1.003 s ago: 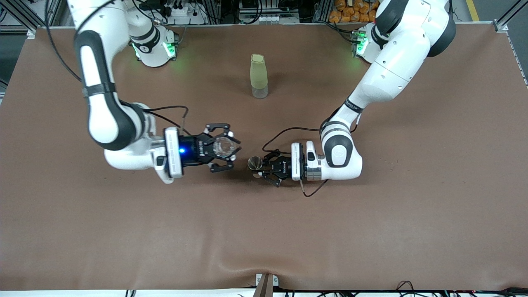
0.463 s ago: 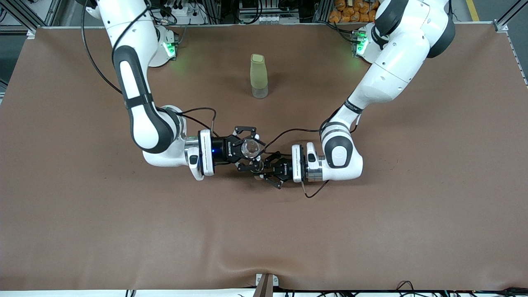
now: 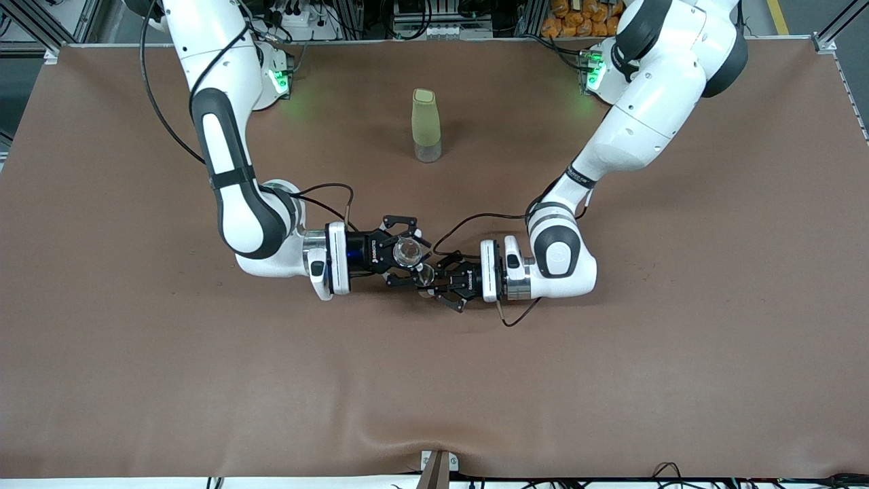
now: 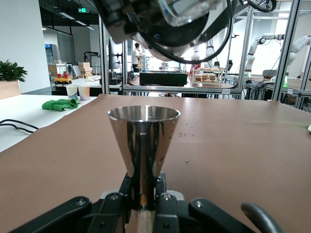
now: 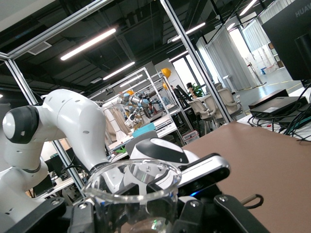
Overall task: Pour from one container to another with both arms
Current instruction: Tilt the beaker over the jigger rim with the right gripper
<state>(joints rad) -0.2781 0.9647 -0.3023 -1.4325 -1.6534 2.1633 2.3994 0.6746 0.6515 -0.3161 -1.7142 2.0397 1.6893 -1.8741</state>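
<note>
the two arms are meeting over the middle of the brown table (image 3: 136, 353). the right gripper (image 3: 406, 254) is reaching in from the right arm's end of the table and is pinching a clear glass (image 3: 408, 251); in the right wrist view the glass (image 5: 132, 191) is tilted between the black fingers (image 5: 82, 213), its rim open to the top. the left gripper (image 3: 438, 280) is coming in from the left arm's end and is clamping a small steel cone cup (image 3: 426, 274) by its narrow stem; in the left wrist view the cup (image 4: 143, 148) is standing upright with its wide mouth up, the fingers (image 4: 163, 201) pressing on the stem from both sides. the glass is sitting just above and partly over the cup, the two grippers almost touching. in the left wrist view the underside of the glass and right gripper (image 4: 165, 24) is hanging over the cup's mouth. a tall pale green bottle (image 3: 426, 125) is standing upright on the table, farther from the front camera than the grippers and well apart from them, between the two arm bases.
</note>
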